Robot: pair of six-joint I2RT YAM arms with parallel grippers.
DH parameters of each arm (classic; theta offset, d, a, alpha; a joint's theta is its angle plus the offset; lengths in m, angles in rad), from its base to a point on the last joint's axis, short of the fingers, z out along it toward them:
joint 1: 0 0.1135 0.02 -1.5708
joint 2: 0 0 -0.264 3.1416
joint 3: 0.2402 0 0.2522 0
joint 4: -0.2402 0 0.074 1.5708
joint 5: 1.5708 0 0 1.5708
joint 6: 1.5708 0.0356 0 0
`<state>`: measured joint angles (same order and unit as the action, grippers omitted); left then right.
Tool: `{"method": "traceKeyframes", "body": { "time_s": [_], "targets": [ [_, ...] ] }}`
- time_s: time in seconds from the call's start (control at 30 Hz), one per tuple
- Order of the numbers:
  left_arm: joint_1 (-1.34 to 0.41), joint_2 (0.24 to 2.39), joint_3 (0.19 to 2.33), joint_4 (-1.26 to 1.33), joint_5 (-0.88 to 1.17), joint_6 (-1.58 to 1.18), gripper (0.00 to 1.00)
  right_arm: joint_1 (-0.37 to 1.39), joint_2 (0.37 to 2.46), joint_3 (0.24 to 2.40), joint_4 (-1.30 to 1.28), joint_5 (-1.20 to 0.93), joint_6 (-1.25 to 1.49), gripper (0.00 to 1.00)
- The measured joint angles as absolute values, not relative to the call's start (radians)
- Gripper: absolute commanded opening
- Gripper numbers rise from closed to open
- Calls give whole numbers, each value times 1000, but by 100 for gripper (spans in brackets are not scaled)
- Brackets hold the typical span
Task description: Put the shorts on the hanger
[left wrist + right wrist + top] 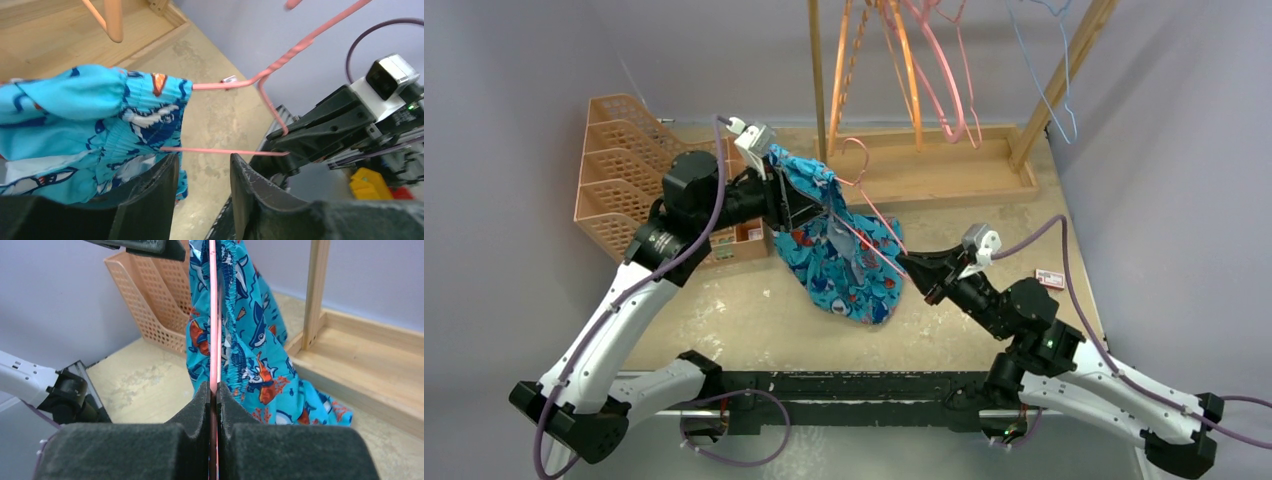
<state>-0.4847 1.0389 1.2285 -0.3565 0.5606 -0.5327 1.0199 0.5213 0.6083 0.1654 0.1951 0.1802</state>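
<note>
The turquoise shark-print shorts (pixel 844 265) hang by their waistband over the pink hanger (pixel 864 215), and their lower part rests on the table. My right gripper (pixel 908 263) is shut on the hanger's right corner and holds it above the table. The right wrist view shows the pink wire (pixel 215 330) pinched between the pads, with the shorts (pixel 250 355) draped beside it. My left gripper (pixel 816 208) is at the upper left end of the shorts. In the left wrist view its fingers (pixel 202 167) stand open with nothing between them; the shorts (pixel 75 115) lie against the left finger, and the hanger's bar (pixel 225 150) runs just past the tips.
An orange slotted basket (pixel 619 170) stands at the back left with a small brown box (pixel 744 240) beside it. A wooden rack (pixel 934 170) at the back carries orange and pink hangers (pixel 904 70) and light-blue wire hangers (pixel 1049 60). A small red-and-white box (pixel 1050 278) lies at the right.
</note>
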Motion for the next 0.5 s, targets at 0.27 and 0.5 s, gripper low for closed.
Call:
{"method": "traceKeyframes", "body": {
  "time_s": [0.27, 0.5],
  "targets": [
    [-500, 949, 1293, -425, 493, -201, 64, 1020, 469, 495, 398, 181, 104, 0],
    [-500, 801, 1320, -465, 498, 145, 68, 1020, 477, 476, 474, 147, 80, 0]
  ]
}}
